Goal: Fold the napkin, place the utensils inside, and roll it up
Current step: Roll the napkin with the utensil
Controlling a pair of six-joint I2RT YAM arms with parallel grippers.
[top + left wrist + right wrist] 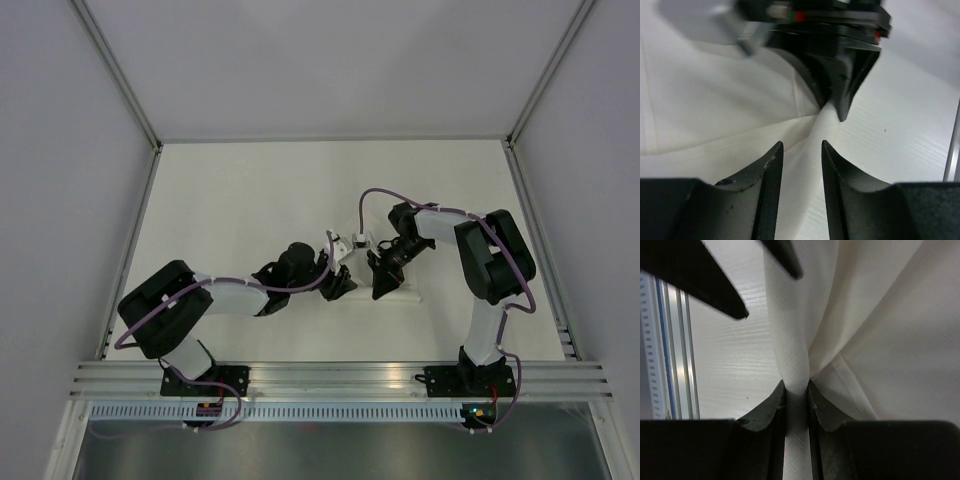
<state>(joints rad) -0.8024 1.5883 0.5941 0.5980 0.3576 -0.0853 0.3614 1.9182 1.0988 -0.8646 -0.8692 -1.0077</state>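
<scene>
The white napkin (402, 296) lies bunched at the table's middle; one edge is twisted into a narrow roll. My right gripper (382, 282) is shut on that roll (790, 330), which runs between its jaws (796, 385), and loose folds (880, 340) spread to the right. My left gripper (340, 285) is open, its jaws (801, 144) above the same twisted strip of napkin (715, 110), facing the right gripper (842, 85) closely. The left gripper's fingers (715, 290) show in the right wrist view. The knife is not in view.
An aluminium rail (340, 378) runs along the near table edge and also shows in the right wrist view (675, 340). Grey enclosure walls with metal posts (130, 100) bound the table on three sides.
</scene>
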